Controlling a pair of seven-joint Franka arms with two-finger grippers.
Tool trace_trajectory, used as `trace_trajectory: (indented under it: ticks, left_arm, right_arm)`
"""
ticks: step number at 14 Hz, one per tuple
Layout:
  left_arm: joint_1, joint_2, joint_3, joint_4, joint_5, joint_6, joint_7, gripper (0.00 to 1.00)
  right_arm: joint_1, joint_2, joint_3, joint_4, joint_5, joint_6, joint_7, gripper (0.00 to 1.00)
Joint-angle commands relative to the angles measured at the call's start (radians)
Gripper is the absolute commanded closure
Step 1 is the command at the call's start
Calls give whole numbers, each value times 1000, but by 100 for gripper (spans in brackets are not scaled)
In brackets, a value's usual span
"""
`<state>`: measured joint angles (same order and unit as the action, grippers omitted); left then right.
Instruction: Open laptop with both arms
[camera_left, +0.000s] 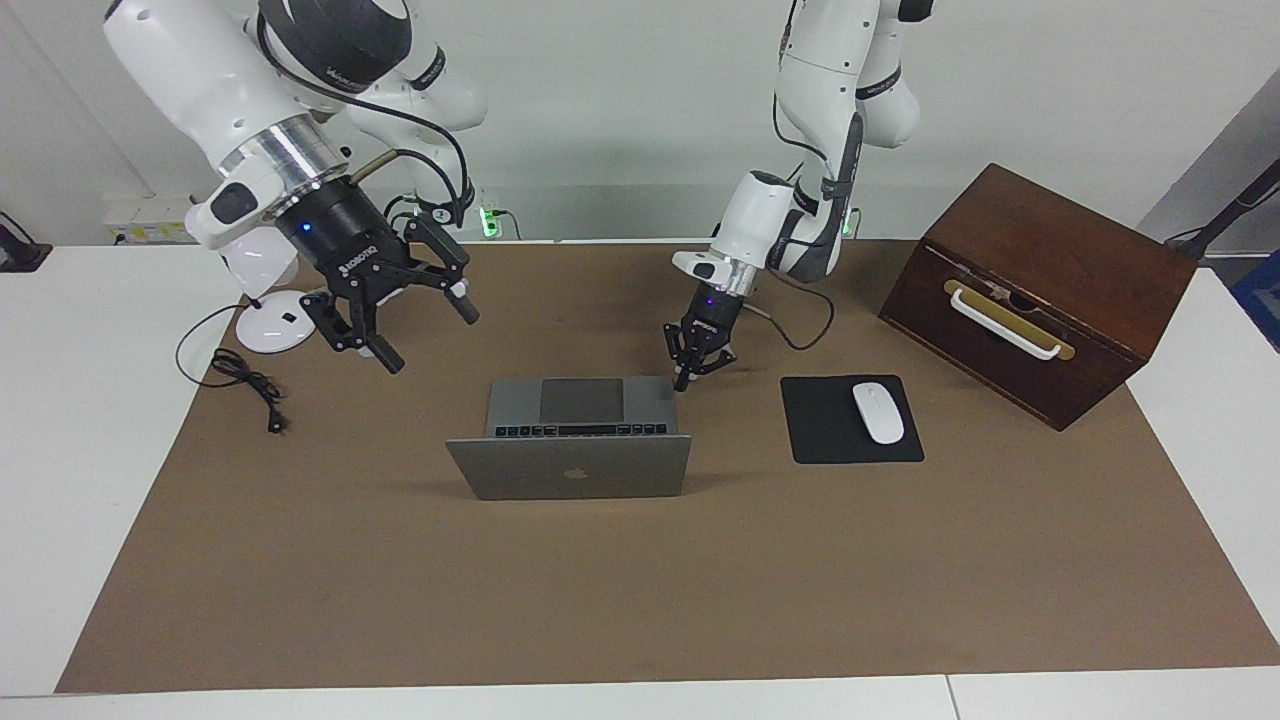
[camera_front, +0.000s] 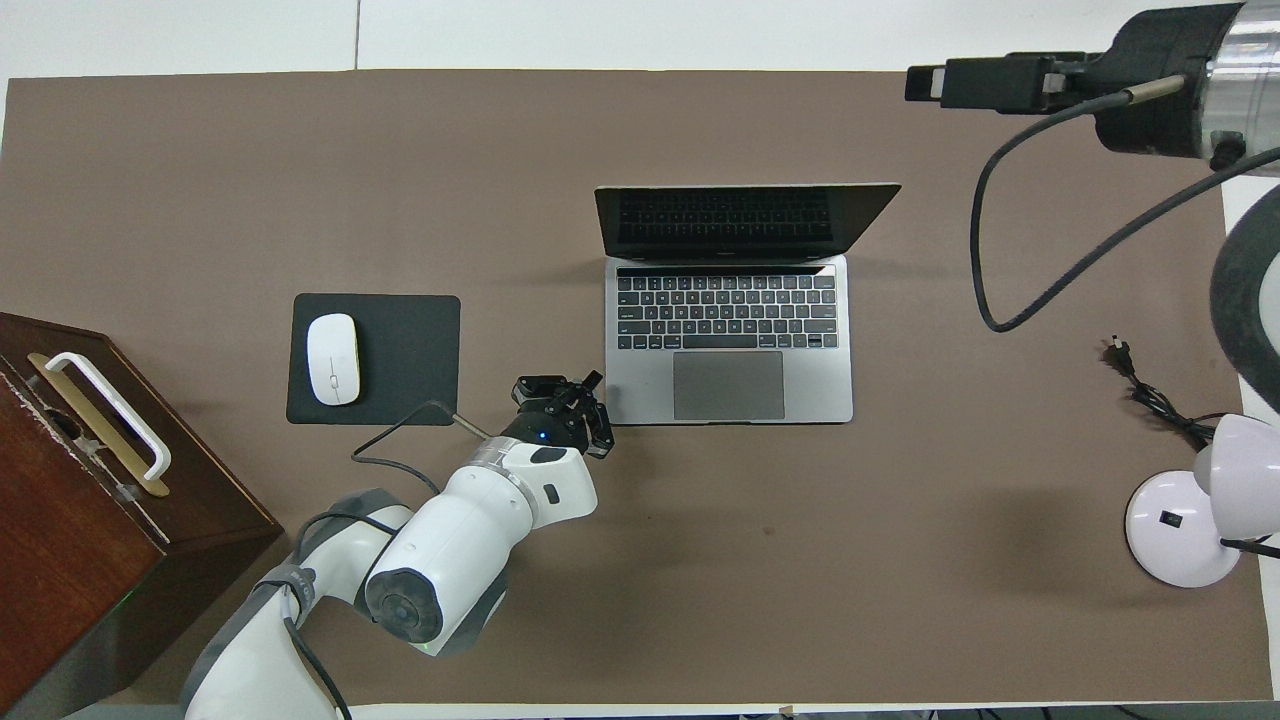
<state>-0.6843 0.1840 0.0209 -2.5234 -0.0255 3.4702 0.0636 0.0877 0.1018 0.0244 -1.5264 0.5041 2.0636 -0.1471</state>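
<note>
The right gripper (camera_left: 405, 310), raised high and close to the facing camera, hangs over the brown mat (camera_left: 640, 600) toward the right arm's end of the table, its jaws spread wide and holding nothing. The laptop (camera_left: 570, 455) stands open mid-mat, lid upright with its apple logo facing away from the robots, keyboard and trackpad toward them. The left gripper (camera_left: 697, 368) is down low at the deck's corner nearest the robots on the left arm's side, its fingers close together, tips at the deck's edge; whether they touch it I cannot tell. Beside the laptop, toward the left arm's end, a white mouse (camera_left: 878, 412) lies on a black mouse pad (camera_left: 830, 440), then a wooden box (camera_left: 1040, 290). A white lamp base (camera_left: 272, 322) and a black cord (camera_left: 245, 385) lie at the right arm's end.
</note>
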Motion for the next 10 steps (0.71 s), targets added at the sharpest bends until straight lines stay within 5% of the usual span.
trace_trajectory:
  ticks: [1, 5, 10]
  left_arm:
    - [31, -116, -4, -20, -7, -162, -1, 100]
    - [75, -208, -2, -11, -5, -339, 2, 100]
    - [179, -305, -4, 160, -4, -791, 7, 100]
  right_arm:
    - [-6, -45, 9, 52, -229, -229, 157, 0]
    - [3, -91, 20, 84, -479, -551, 188, 0]
    - [-61, -145, -3, -29, -566, -553, 159, 0]
